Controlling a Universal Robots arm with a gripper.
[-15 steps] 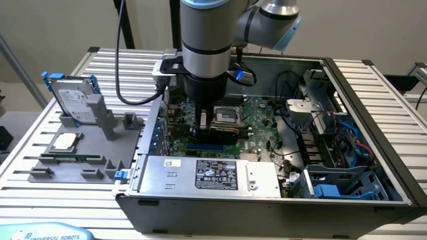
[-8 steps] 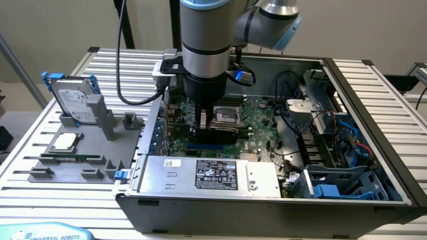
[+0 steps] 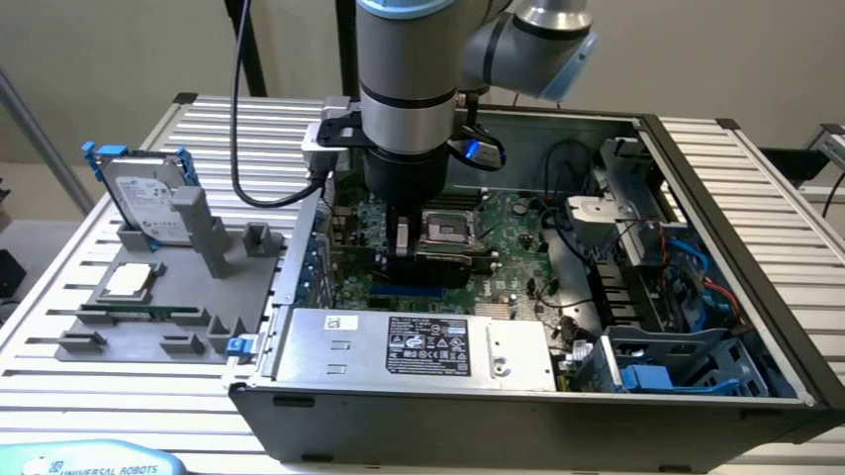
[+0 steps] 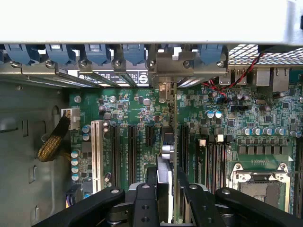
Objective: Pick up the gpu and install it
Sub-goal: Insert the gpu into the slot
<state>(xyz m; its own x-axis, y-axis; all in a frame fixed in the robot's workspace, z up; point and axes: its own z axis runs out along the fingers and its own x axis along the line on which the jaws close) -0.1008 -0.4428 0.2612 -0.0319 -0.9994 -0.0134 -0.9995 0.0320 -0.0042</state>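
We can read "UNIVERSAL ROBOTS" in dark capitals on a pale blue object (image 3: 93, 460) at the exterior view's lower left edge. On the power supply (image 3: 410, 348) inside the computer case, we see a black label (image 3: 428, 346) with white print and certification marks, too small to make out.

Even, soft overhead light fills the exterior view, with faint shadows inside the computer case (image 3: 739, 327). In the wrist view the case's upper edge (image 4: 142, 21) is blown out to white glare, the motherboard (image 4: 128, 118) below it stays sharp, and the nearby gripper (image 4: 163, 208) looks dark and slightly soft.
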